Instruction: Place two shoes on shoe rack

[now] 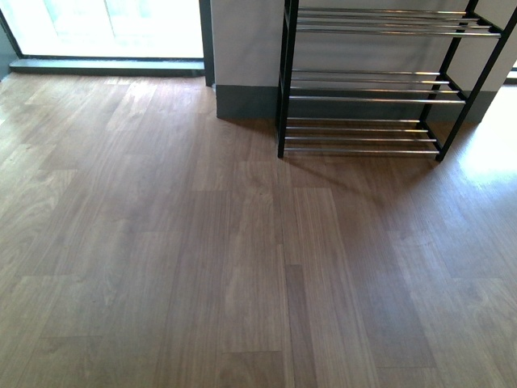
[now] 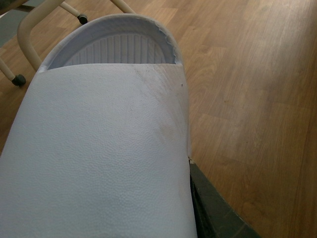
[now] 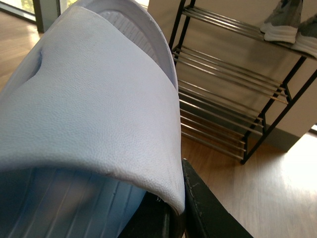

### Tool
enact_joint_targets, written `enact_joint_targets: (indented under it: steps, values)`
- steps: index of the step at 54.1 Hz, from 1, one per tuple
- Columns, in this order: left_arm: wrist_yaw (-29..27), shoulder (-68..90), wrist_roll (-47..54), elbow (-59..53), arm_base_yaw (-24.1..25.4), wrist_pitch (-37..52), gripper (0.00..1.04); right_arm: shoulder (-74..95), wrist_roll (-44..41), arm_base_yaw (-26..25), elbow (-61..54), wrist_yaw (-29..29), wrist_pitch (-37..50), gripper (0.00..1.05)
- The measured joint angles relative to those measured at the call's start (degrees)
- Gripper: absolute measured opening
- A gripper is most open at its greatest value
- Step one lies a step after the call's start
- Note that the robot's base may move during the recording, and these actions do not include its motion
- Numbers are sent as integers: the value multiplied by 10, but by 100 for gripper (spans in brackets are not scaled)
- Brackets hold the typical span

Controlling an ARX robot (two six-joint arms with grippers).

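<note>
Holding one pale blue slide close against the left gripper's finger, the wide strap filling the left wrist view just beside that dark finger. Holding a second pale blue slide against the right gripper's fingers, strap lying over them, with the shoe rack well beyond the fingertips. Looking clamped on the slides in both cases, though the fingertips themselves are hidden under the rubber, so not telling the closure for certain.

Not yet placing either slide: showing three bare shelves of rods on the rack in the front view (no arm visible there). Seeing grey sneakers already sitting on an upper shelf, far from the right fingers. Leaving both slides to be carried over and set down.

Counting: two slides, one rack, at least two sneakers partly cropped, one wheeled frame past the left slide.
</note>
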Motion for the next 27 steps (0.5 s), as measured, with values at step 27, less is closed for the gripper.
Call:
enact_joint_targets:
  steps: [27]
  values:
    - [3,0,0,0,0,0,2,2,0,0,0,6,0,2]
